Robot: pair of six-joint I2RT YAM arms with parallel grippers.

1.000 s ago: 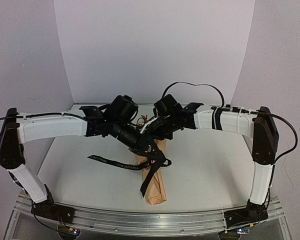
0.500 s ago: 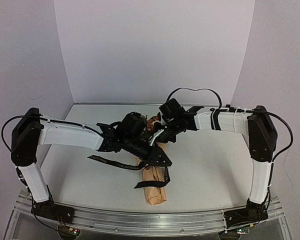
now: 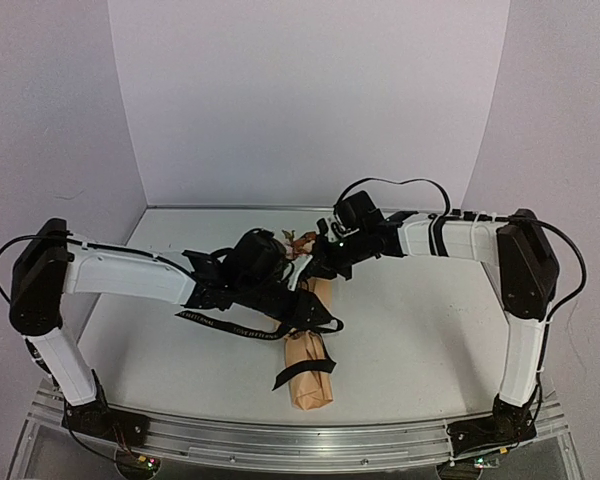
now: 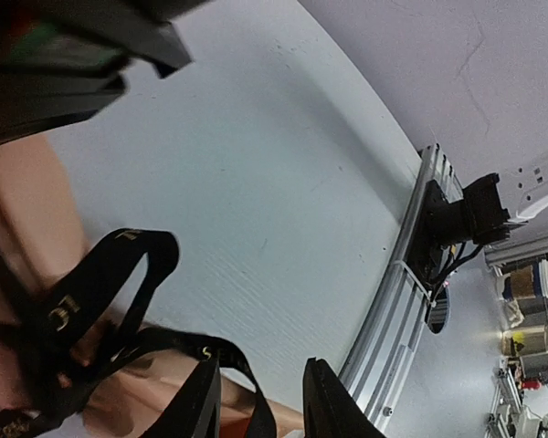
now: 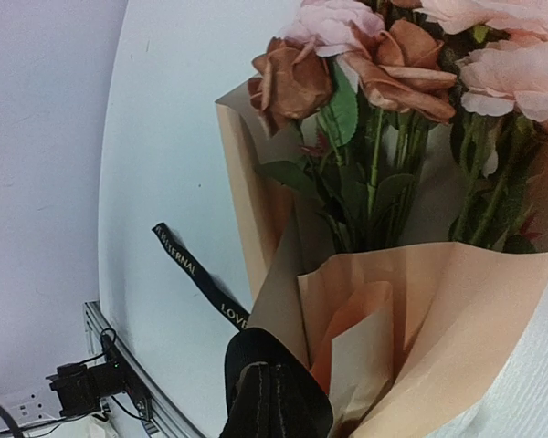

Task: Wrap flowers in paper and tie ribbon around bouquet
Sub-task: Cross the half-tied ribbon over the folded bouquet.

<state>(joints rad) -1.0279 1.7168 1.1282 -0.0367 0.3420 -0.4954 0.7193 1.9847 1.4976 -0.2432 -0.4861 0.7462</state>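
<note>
Seen from above, left to right: the ribbon (image 3: 225,325) lays one lettered tail flat on the bench (image 3: 430,340), left of the bouquet (image 3: 310,378), and is looped across the wrap's middle, with a further end crossing the cone lower down. The left claw (image 3: 302,303) sits low over that loop. In its wrist view the fingers (image 4: 205,401) stand narrowly apart, and a ribbon strand runs down at the gap, unclamped. The bouquet lies at the bench centre, narrow end toward the near edge. The flowers (image 3: 300,240) point to the back wall. The right claw (image 3: 320,262) meets the wide end. In its wrist view it is closed, tips at a black ribbon loop in front of the paper (image 5: 438,301) below the stems; whether the ribbon is pinched cannot be told
</note>
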